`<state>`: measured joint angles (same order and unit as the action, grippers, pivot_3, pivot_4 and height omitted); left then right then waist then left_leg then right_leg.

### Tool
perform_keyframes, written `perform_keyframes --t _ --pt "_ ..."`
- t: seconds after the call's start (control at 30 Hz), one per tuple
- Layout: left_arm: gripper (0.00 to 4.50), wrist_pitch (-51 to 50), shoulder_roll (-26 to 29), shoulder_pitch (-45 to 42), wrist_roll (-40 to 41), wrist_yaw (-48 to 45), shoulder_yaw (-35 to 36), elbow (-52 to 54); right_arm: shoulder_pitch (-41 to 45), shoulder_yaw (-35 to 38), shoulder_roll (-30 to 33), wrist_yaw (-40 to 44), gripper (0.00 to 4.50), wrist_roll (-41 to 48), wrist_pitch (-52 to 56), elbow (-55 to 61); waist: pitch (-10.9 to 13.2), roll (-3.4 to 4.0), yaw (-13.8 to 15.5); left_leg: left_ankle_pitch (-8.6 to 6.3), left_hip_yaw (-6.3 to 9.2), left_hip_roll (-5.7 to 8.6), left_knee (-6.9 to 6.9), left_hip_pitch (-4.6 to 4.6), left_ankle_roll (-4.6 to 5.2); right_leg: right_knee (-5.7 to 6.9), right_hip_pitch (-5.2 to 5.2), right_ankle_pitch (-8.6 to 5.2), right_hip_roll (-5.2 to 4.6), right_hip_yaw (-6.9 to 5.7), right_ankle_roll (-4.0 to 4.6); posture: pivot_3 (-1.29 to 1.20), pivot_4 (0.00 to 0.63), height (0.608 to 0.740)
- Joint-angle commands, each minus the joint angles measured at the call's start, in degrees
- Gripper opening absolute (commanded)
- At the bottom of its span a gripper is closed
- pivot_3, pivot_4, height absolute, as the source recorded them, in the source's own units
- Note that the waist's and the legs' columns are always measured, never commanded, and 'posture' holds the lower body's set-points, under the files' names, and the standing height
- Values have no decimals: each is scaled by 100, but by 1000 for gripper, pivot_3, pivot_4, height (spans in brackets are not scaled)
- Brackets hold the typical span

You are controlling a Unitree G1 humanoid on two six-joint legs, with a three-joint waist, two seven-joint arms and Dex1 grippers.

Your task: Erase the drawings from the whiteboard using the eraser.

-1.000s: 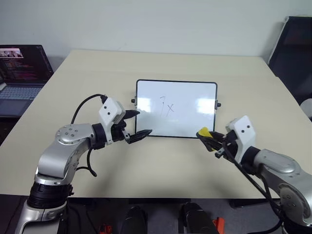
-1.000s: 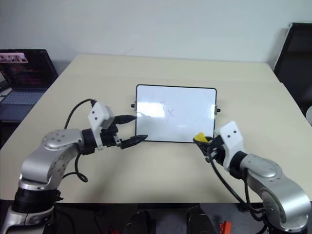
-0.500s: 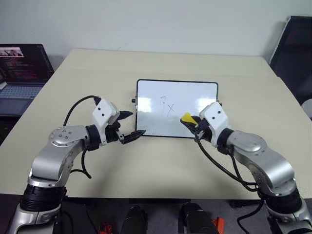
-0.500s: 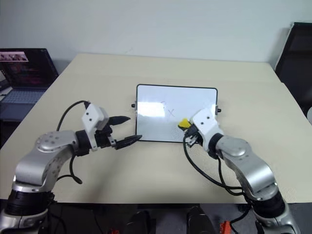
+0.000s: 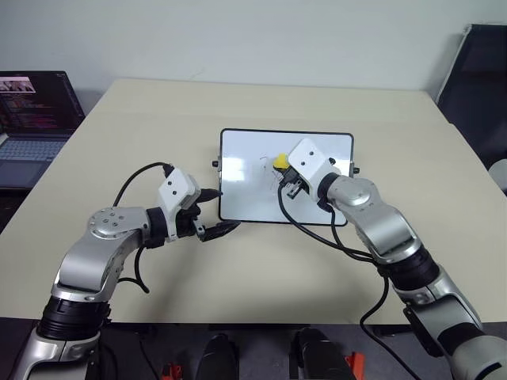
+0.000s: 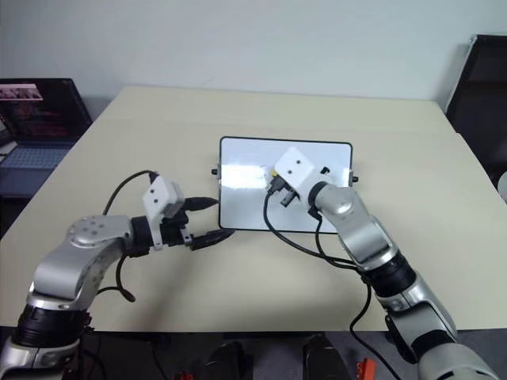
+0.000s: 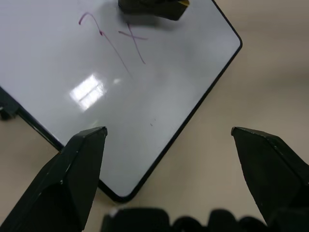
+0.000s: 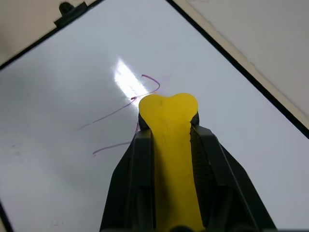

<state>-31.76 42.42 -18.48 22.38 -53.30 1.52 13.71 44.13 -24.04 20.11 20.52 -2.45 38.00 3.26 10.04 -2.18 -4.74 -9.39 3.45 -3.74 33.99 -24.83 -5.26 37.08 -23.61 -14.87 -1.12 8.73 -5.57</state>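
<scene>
The whiteboard [image 5: 245,194] stands tilted back in the middle of the table, with the drawings [image 7: 111,41] as thin dark strokes near its centre. My right gripper [image 5: 283,171] is over the board's middle, shut on the yellow eraser [image 8: 169,125]. The eraser's tip is right at the strokes [image 8: 120,108]; whether it touches the surface I cannot tell. My left gripper [image 5: 218,212] is open and holds nothing. It hovers low at the board's near left corner [image 7: 120,193], pointing toward the board.
An open laptop [image 5: 36,119] stands off the table's far left side. A dark chair [image 5: 479,79] is at the far right. Bare beige table [image 5: 261,269] stretches between the board and the near edge.
My right arm has swung forward and to the left with the eraser, from the board's near right corner to over the strokes. The left gripper has stayed at the near left corner.
</scene>
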Motion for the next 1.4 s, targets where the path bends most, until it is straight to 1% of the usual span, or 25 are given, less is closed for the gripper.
perform_keyframes --t 0.03,0.13,0.2,0.3,0.43,0.5,0.73,0.9,0.97,1.07,1.13,1.23,1.4 --pt "4500 134 72 11 13 -33 62 230 180 -170 28 306 677 -261 -170 -209 0 0 -1 0 0 0 0 0 0 0 0 1 0 0 -1 0 150 740" --pt "4500 98 74 33 27 -10 60 305 71 -481 245 946 674 -333 -15 -21 0 0 -5 0 0 -1 0 1 0 3 0 2 0 -1 -3 0 150 740" --pt "4500 90 81 29 28 -10 56 322 21 -621 352 1219 674 -414 22 111 0 0 -6 0 1 -1 1 2 0 5 1 0 0 -1 -2 0 150 740" --pt "4500 68 78 -2 30 -6 45 330 89 -594 325 1200 673 -589 -39 58 0 0 -6 0 1 -1 3 3 0 7 1 -11 1 0 2 0 150 740" --pt "4500 19 62 -43 44 -12 1 374 436 -253 107 477 673 -1019 -399 -400 1 2 -10 1 1 -1 8 5 0 11 1 -17 1 0 -10 0 150 740" --pt "4500 -8 47 -62 55 -11 -21 397 493 -152 47 339 673 -1086 -470 -511 1 2 -11 3 1 0 11 5 1 13 -1 -13 1 0 -7 0 150 740" --pt "4500 -44 26 -93 71 -10 -64 425 287 -278 -65 937 673 -992 -277 -322 0 1 -7 2 1 -1 2 4 1 10 1 5 1 -2 -9 0 150 740" --pt "4500 -40 39 -105 86 2 -82 424 28 -457 257 1628 672 -1002 37 32 0 1 -6 2 1 -1 0 4 1 10 1 6 1 -2 -13 0 150 740" --pt "4500 -49 43 -110 98 -13 -88 421 111 -333 240 1372 672 -1172 -110 -124 0 1 -7 2 1 -1 3 4 1 10 1 -5 1 -2 -2 0 150 740" --pt "4500 -51 53 -108 108 -50 -100 405 300 -137 153 858 672 -1405 -410 -460 0 1 -9 3 2 0 8 5 1 13 2 -16 1 -1 -10 0 150 740" --pt "4500 -31 71 -85 105 -83 -94 383 304 -69 115 769 672 -1417 -497 -517 0 1 -11 4 1 0 16 5 2 13 2 -8 1 1 -7 0 150 740" --pt "4500 -3 92 -58 87 -121 -79 348 201 -109 115 903 672 -1379 -464 -459 0 1 5 6 1 0 23 5 4 12 6 -5 1 0 -5 0 150 740" --pt "4500 8 108 -10 69 -157 -47 354 -140 -422 293 1743 672 -1162 6 -46 0 0 0 6 1 -2 21 5 4 11 8 -7 1 -1 -6 0 150 740"
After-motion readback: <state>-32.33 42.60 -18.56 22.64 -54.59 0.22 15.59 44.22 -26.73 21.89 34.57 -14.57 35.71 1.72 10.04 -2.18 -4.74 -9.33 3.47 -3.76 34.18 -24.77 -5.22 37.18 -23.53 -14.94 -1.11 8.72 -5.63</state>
